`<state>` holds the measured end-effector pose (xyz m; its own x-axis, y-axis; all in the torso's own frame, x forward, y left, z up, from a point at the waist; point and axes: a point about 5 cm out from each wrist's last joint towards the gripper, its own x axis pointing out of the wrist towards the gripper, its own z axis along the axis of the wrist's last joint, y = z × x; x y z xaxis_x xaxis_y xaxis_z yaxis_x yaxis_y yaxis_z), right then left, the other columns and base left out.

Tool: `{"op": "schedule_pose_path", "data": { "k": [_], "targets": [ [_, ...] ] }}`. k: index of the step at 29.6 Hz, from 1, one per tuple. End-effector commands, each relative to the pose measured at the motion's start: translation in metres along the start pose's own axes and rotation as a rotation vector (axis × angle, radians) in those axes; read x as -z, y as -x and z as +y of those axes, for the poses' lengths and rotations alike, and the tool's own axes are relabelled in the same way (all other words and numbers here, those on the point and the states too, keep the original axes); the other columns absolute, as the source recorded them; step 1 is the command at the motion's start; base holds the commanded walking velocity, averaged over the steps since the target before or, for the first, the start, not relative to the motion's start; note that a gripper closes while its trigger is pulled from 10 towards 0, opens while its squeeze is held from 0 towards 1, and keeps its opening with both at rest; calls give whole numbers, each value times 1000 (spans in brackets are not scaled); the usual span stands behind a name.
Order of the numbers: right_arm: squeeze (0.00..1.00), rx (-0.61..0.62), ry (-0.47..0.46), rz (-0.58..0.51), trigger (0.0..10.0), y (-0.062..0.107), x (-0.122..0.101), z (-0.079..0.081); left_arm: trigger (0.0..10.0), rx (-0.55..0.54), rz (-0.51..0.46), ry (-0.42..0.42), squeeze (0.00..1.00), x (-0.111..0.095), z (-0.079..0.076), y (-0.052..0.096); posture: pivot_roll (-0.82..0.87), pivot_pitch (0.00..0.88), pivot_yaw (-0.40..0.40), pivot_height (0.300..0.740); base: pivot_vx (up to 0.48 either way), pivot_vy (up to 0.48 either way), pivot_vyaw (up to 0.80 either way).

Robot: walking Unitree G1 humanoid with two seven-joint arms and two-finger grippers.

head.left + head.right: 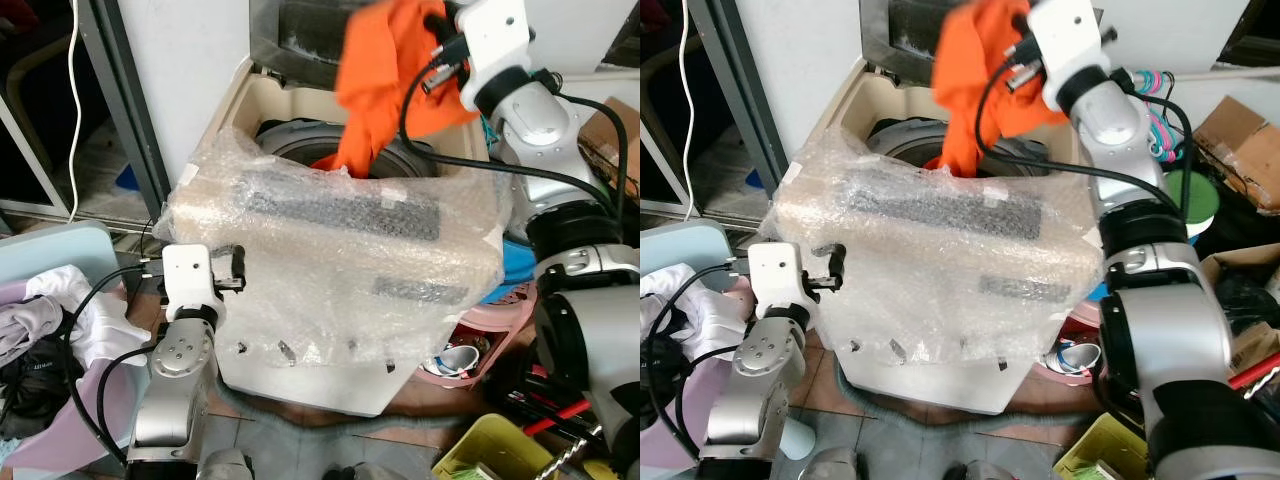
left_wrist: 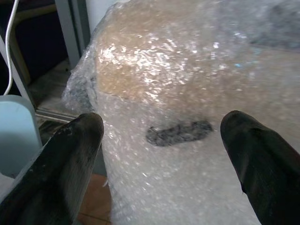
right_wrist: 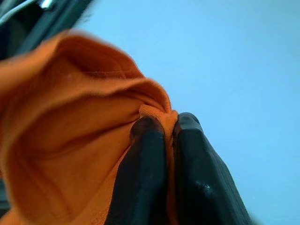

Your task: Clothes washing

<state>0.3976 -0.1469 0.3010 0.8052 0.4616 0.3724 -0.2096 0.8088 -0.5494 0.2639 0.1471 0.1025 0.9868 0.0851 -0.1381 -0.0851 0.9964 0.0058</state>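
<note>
A top-loading washing machine, its front wrapped in bubble wrap, stands before me with its drum uncovered. An orange garment hangs above the drum, its lower end reaching down into the opening. My right gripper is shut on a fold of that orange garment, held high over the back of the machine. My left gripper is open, low at the machine's left front corner, facing the bubble wrap with nothing between its fingers.
A pile of clothes lies in a pale purple basket at my left. A pink basin and a yellow crate sit on the floor at the right, with cardboard boxes behind. A white cable hangs at the far left.
</note>
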Motion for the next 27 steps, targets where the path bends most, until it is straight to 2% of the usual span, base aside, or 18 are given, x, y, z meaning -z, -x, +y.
{"op": "schedule_pose_path", "data": {
  "k": [1,3,5,9,11,14,15,19,26,27],
  "targets": [
    [1000,-42,-83,12,10000,8,13,10,10000,1,-12,-1,0,-3,-2,0,29,0,-75,740,0,0,0],
    [1000,-41,-97,10,10000,9,15,11,10000,1,-13,0,0,-3,-2,0,29,0,-75,740,0,0,0],
    [1000,-47,-110,27,10000,18,24,19,10000,-9,-8,0,0,-2,0,-1,22,0,-71,740,0,0,0],
    [1000,-32,-133,45,10000,26,31,20,10000,-28,2,9,0,-1,1,-2,17,0,-67,740,0,0,0],
    [1000,-7,-176,46,10000,32,33,20,10000,-44,-7,20,0,-3,1,-2,12,0,-62,740,0,0,0],
    [1000,14,-213,18,10000,35,29,21,10000,-50,-14,20,0,-4,2,-2,12,0,-62,740,0,0,0],
    [1000,10,-222,-3,10000,38,25,26,10000,-44,-25,11,0,-5,1,-2,10,0,-61,740,0,0,0],
    [1000,-24,-265,3,10000,48,24,47,10000,-25,-41,1,0,-8,-3,-2,7,0,-59,740,0,432,0],
    [1000,-39,-290,-7,10000,49,18,61,10000,-36,-62,-12,0,-11,-2,-3,8,0,-58,740,0,480,0],
    [796,-41,-289,-7,10000,49,17,63,10000,-36,-67,-13,0,-12,-2,-2,9,0,-58,740,0,480,0]
  ]
}}
